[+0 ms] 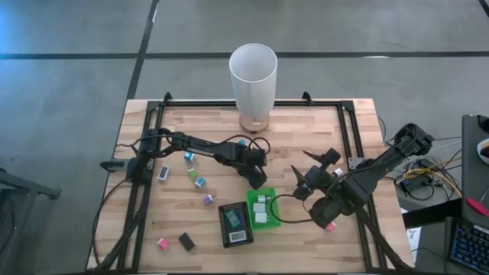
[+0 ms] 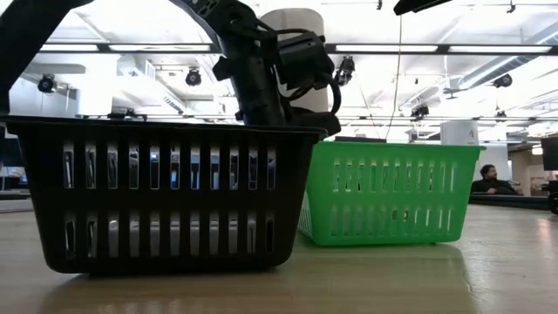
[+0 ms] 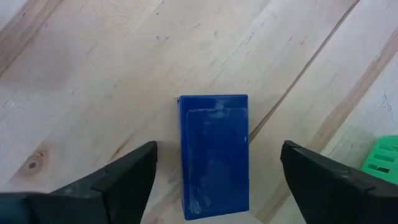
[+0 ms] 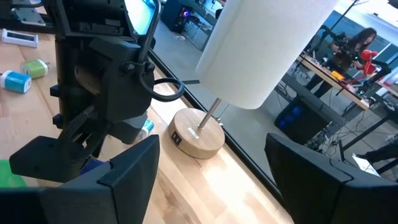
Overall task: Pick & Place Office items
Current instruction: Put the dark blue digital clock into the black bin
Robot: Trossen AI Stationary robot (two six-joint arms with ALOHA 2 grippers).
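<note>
- High view: two trays sit near the worktop's front edge, touching side by side, a black tray [image 1: 235, 224] and a green tray [image 1: 263, 208]. The green one holds two or three white items [image 1: 261, 209]; the black one holds a dark teal-faced item.
- Loose office items lie on the left half of the worktop: a white block [image 1: 163, 173], a teal piece [image 1: 189, 156], a green-white piece [image 1: 192, 173], another teal one [image 1: 200, 182], a purple piece [image 1: 208, 199], a pink piece [image 1: 162, 243] and a black block [image 1: 186, 241] towards the front left corner. That makes seven; a further one by the left arm is half hidden.
- One tall white cylinder [image 1: 253, 76] on a wooden base stands at the middle of the back edge.
- The left gripper [image 1: 256, 177] reaches to mid-worktop, pointing down just behind the green tray. The right gripper [image 1: 300, 182] hovers right of the trays, its fingers spread and empty.
- Low view: both trays fill the picture; the left arm comes down behind the black one, its fingertips hidden.
- Left wrist view: one blue block [image 3: 214, 155] lies flat on the wood between the wide-open fingers [image 3: 121, 177], neither touching it; its near end is just in view.
- Right wrist view: the right gripper's fingers stand apart, holding nothing, facing the cylinder's base. People in the room beyond are hard to make out.
</note>
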